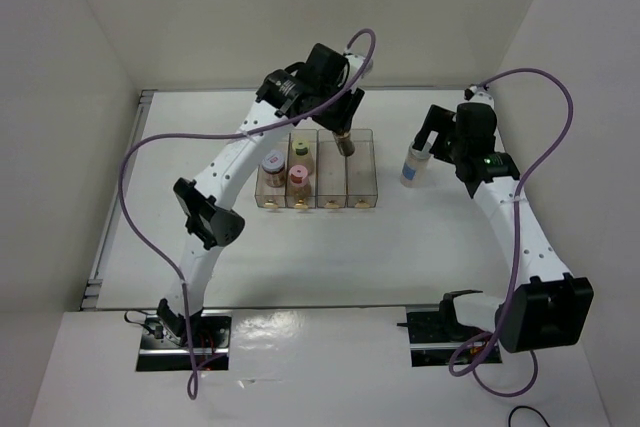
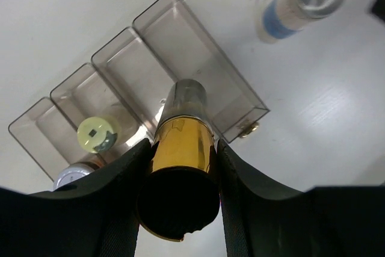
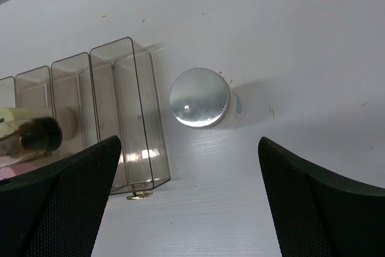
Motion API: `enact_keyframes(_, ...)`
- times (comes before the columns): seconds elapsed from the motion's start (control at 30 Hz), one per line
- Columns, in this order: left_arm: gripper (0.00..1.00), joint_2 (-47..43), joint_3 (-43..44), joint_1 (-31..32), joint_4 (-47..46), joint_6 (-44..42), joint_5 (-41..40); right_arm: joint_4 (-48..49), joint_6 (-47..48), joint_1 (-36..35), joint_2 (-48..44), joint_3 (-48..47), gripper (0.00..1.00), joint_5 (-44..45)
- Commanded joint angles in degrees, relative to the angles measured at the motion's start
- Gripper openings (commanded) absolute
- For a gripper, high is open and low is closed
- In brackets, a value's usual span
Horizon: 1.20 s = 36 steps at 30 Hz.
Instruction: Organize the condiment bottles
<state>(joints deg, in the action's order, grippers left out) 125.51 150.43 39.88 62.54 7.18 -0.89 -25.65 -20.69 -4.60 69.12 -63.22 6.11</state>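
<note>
My left gripper (image 1: 340, 133) is shut on the slim dark gold-banded bottle (image 1: 346, 145) and holds it above the right half of the clear rack (image 1: 362, 187). The left wrist view shows the bottle (image 2: 180, 142) clamped between both fingers, gripper (image 2: 180, 170). The grey-lidded pinkish jar (image 1: 272, 163) stands in the leftmost compartment. The yellow-green-lidded jar (image 1: 299, 152) and the pink-lidded jar (image 1: 298, 178) share the second. The grey-capped clear bottle with blue label (image 1: 412, 165) stands on the table right of the rack. My right gripper (image 1: 432, 143) hangs open over it, gripper (image 3: 189, 191), cap (image 3: 200, 97).
White walls close the table at the left, back and right. The rack's two right compartments (image 2: 198, 52) hold nothing. Purple cables loop over both arms. The arm bases stand at the near edge.
</note>
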Motion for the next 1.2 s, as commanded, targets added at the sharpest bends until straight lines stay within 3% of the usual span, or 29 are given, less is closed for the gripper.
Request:
enact_keyframes(0.0,0.37,1.57,4.25,-1.21,1.96,1.08,-2.62,3.15,1.97,0.82,0.75,-3.66,0.99,-1.01)
enact_keyframes(1.17,0.39,17.31,10.15,-3.93,3.55,3.81,-4.83,3.68,3.55,0.82,8.48,-5.86,0.99,-3.91)
